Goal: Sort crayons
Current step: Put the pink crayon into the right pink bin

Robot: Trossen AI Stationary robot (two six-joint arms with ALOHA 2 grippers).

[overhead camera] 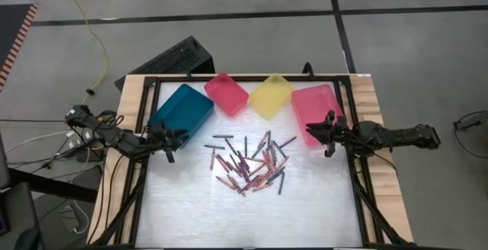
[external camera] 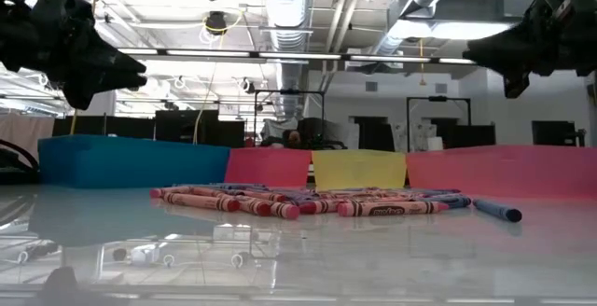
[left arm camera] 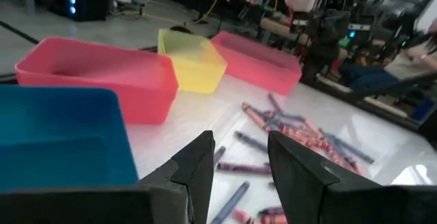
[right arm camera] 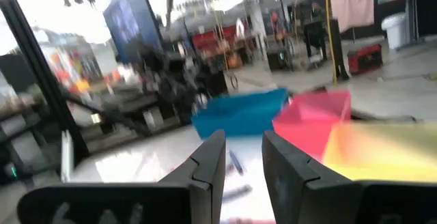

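A heap of crayons (overhead camera: 248, 164), red/pink and dark blue-grey, lies flat on the white table top, also seen in the low view (external camera: 308, 202) and the left wrist view (left arm camera: 293, 132). Behind it stand a teal bin (overhead camera: 181, 109), a small pink bin (overhead camera: 226, 93), a yellow bin (overhead camera: 271, 95) and a larger pink bin (overhead camera: 314, 111). My left gripper (overhead camera: 174, 140) hovers open at the table's left side, in front of the teal bin, holding nothing (left arm camera: 240, 159). My right gripper (overhead camera: 324, 134) hovers open at the right side, over the larger pink bin, holding nothing (right arm camera: 244, 157).
A black frame (overhead camera: 244, 78) rims the table top, with wooden boards (overhead camera: 131, 97) outside it. A dark keyboard-like object (overhead camera: 171, 58) lies beyond the far left corner. The near quarter of the white surface (overhead camera: 244, 219) carries no objects.
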